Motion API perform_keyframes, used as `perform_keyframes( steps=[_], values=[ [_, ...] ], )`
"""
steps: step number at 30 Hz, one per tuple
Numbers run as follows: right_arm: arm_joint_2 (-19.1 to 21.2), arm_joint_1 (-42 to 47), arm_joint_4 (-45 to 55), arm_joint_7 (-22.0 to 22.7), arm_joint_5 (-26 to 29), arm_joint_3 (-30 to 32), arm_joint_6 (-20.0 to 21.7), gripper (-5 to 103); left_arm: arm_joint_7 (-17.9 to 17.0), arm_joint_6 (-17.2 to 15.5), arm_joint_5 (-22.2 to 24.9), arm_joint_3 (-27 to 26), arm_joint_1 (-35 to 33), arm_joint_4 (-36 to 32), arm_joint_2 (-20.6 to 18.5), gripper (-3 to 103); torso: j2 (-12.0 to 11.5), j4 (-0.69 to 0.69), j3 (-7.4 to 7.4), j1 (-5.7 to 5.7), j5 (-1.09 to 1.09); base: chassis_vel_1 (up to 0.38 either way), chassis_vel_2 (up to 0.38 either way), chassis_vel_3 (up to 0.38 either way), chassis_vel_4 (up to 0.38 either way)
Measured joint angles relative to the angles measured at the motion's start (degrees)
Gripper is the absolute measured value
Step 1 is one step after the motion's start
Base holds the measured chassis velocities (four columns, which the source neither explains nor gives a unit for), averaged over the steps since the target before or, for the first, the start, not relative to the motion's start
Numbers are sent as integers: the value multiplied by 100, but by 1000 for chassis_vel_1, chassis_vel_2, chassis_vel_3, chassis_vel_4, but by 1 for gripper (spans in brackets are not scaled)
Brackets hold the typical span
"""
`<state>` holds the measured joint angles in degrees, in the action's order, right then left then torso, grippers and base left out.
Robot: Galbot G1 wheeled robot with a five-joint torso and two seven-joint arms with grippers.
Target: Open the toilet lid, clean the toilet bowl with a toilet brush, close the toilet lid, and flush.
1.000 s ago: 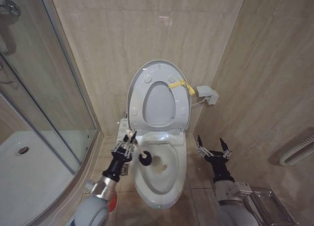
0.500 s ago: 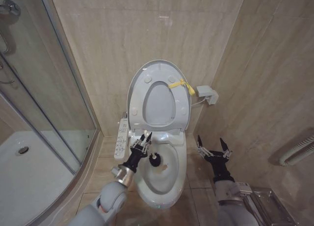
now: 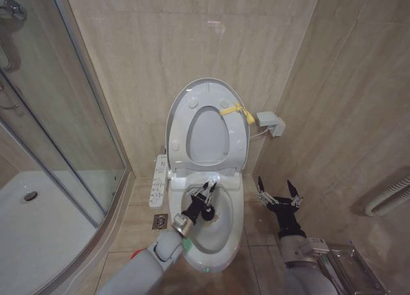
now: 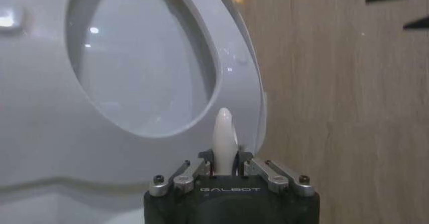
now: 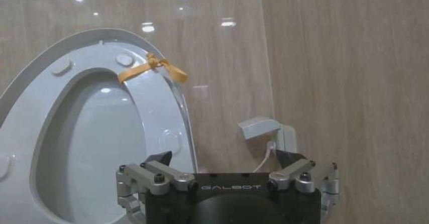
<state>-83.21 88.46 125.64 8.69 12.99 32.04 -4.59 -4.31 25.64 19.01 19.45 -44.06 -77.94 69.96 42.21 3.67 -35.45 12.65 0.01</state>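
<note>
Beige tile; left gripper [image 3: 206, 193] clamps toilet brush [image 3: 207, 212] in glossy oval toilet bowl [image 3: 236, 226].

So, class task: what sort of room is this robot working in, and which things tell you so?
Most likely a small tiled bathroom. The toilet bowl with the toilet lid raised against the wall, a glass shower enclosure with its white tray, and the tiled walls show it.

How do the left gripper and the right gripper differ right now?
The left gripper is shut on the toilet brush; the right gripper is open and holds nothing. The left gripper reaches over the toilet bowl; the right gripper sits beside the bowl, over the floor. Both have dark bodies with metal fingers, and both point toward the raised toilet lid.
</note>
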Motion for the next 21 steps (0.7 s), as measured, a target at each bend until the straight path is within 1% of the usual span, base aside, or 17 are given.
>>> perform_keyframes(
  steps=[5, 7, 8, 9, 11, 13, 14, 17, 21],
  values=[
    [0, 0, 0, 0, 0, 0, 0, 100, 37, 92, -100, -36, -31, 207, 46, 22, 0, 1, 0, 0, -1, 0, 0, 0, 0],
    [0, 0, 0, 0, 0, 0, 0, 100, 40, 148, -179, -152, -107, 328, 46, 22, 0, -1, 0, 0, -1, 0, 0, 0, 0],
    [0, 0, 0, 0, 0, 0, 0, 100, 47, 225, -213, -200, -125, 447, 63, 22, 0, -4, 0, 0, 0, 0, 0, 0, 0],
    [0, 0, 0, 0, 0, 0, 0, 100, 63, 314, -217, -208, -119, 596, 96, 22, 1, -1, 1, 0, -1, 0, 0, 0, 0],
    [0, 0, 0, 0, 0, 0, 0, 100, 76, 360, -217, -208, -112, 688, 114, 22, 1, -1, 1, 0, -2, 0, 0, 0, 0],
    [0, 0, 0, 0, 0, 0, 0, 100, 165, 559, -231, -212, -85, 1032, 184, 22, 1, 0, 0, 0, -1, 0, 0, 0, 0],
    [0, 0, 0, 0, 0, 0, 0, 100, 165, 559, -231, -212, -85, 1032, 184, 22, 1, 0, 0, 0, -1, 0, 0, 0, 0],
    [0, 0, 0, 0, 0, 0, 0, 100, 236, 708, -237, -276, -91, 1258, 243, 22, 1, -1, 0, 0, -1, 0, 0, 0, 0],
    [0, 0, 0, 0, 0, 0, 0, 100, 305, 823, -235, -326, -85, 1368, 311, 22, 1, -1, 0, 0, -2, 0, 0, 0, 0]
  ],
)
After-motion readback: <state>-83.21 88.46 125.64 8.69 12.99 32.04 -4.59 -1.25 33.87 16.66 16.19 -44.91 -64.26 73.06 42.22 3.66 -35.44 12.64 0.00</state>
